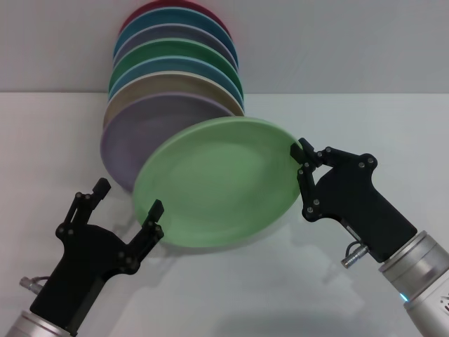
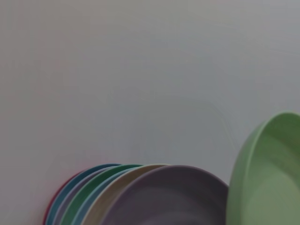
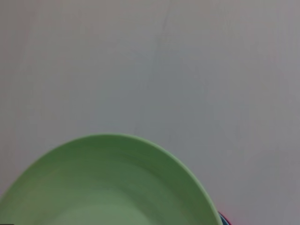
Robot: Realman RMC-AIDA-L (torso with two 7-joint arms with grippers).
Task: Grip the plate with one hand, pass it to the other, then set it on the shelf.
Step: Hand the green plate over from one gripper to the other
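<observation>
right pincer (image 1: 300, 156) clamps plate (image 1: 217, 184) rim | left pincer (image 1: 130, 199) spread, seemingly not gripping

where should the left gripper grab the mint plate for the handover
On the thin rim at the plate's lower left edge, opposite the right gripper, which pinches the rim at the upper right. The plate hangs tilted, that edge nearest the left gripper, whose open fingers already have one tip by the rim. Probably come from the robot's left, one finger on each face.

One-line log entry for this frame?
stage: handover | right gripper: shut on plate rim, plate lifted and tilted | left gripper: open, one finger at plate's near edge | stacked plates: behind
</observation>
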